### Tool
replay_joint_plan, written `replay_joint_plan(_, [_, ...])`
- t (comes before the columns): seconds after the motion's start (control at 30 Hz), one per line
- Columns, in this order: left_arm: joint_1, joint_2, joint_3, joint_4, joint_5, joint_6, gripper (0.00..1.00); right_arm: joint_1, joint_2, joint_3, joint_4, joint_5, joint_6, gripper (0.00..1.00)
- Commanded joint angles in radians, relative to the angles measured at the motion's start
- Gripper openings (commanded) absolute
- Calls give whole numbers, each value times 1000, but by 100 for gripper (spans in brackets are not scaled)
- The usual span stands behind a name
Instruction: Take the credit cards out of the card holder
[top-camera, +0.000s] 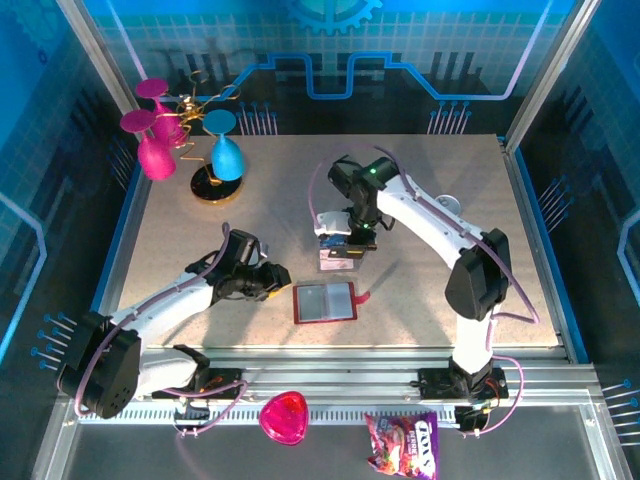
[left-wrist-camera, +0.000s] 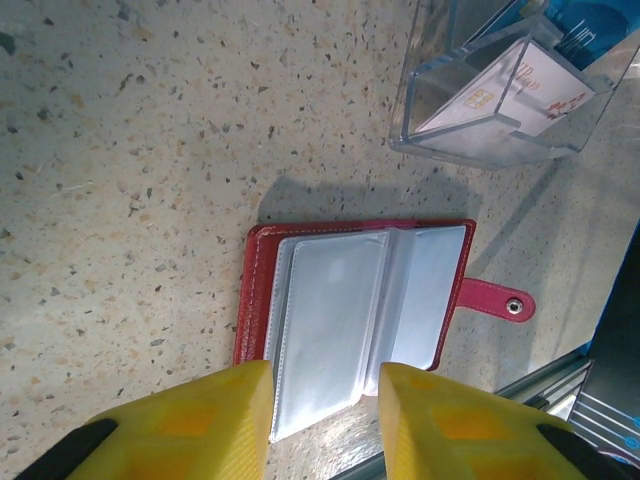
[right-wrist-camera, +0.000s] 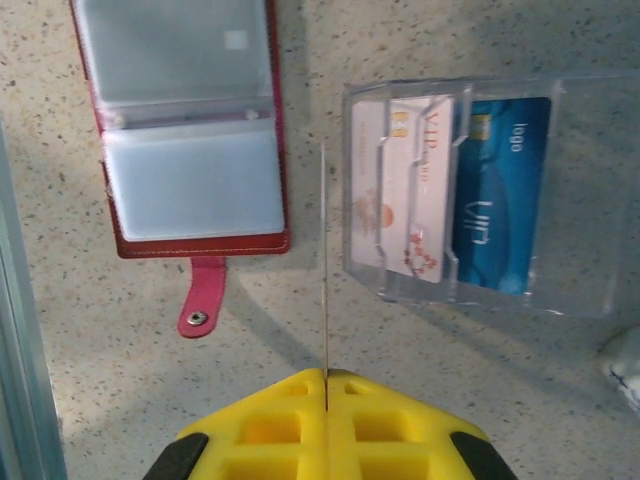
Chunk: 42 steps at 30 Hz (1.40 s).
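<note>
Red card holder looks empty; the right gripper, shut on a thin card, must slot it into the clear stand, while the left gripper hovers part-open, empty.

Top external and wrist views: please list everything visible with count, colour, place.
dark red folding card holder: one, open on the speckled table.
clear plastic tiered stand: one, beyond the holder.
credit cards: three; pinkish-white card and blue card in the stand, third card edge-on, colour unclear.
goblets: two pink, one blue, far left, at a gold rack.
heart-shaped dish: one, pink, front ledge.
sweets bag: one, purple, front ledge.
left gripper: yellow, open, by the holder.
right gripper: yellow, shut on the third card.
</note>
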Motion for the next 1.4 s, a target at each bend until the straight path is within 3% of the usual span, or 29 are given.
replay_joint_plan(0.0, [12,-18,-13,9,-19,-11,33,-20,60,101,-77,-4,-45,0])
replay_joint_plan(0.6, [41,25,-26,51,-4,-30,33,-73,391,571,-205,-8,-103,0])
replay_joint_plan(1.0, [61,64,-22,63,14,-28,33,-100,513,662,-195,27,-142,0])
replay_joint_plan(1.37, [65,85,-25,78,19,-35,34,-108,557,653,-230,-29,-138,0])
